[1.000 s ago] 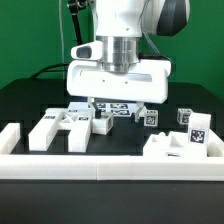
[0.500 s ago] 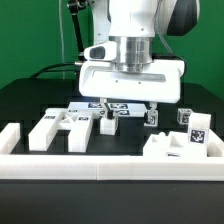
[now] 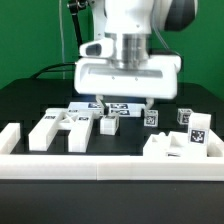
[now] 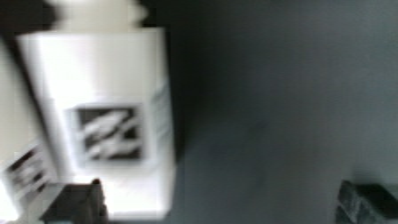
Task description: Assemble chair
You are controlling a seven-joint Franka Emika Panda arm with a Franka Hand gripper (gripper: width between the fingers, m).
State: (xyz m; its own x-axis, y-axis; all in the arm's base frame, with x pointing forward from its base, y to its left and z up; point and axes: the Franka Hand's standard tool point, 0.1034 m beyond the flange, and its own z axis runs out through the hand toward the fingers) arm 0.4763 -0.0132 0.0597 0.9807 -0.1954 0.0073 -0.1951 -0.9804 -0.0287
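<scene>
The chair is in loose white tagged parts on the black table. A blocky group (image 3: 56, 128) lies at the exterior view's left, small cubes (image 3: 150, 117) (image 3: 185, 116) stand right of centre, and a bigger tagged block (image 3: 182, 141) sits at the right. My gripper (image 3: 123, 104) hangs open above the middle, behind these parts, holding nothing. In the wrist view a white tagged piece (image 4: 103, 100) lies beside one finger (image 4: 71, 203), and dark table fills the gap of the gripper (image 4: 222, 205). I cannot tell which piece that is.
A flat marker board (image 3: 116, 108) with tags lies under the gripper. A long plain white border rail (image 3: 100, 166) runs along the front and turns back at the left (image 3: 9, 136). A green wall stands behind.
The gripper has shifted toward the exterior view's right and risen slightly. Its jaws stayed open, and a small white cube under it shifted slightly to the right.
</scene>
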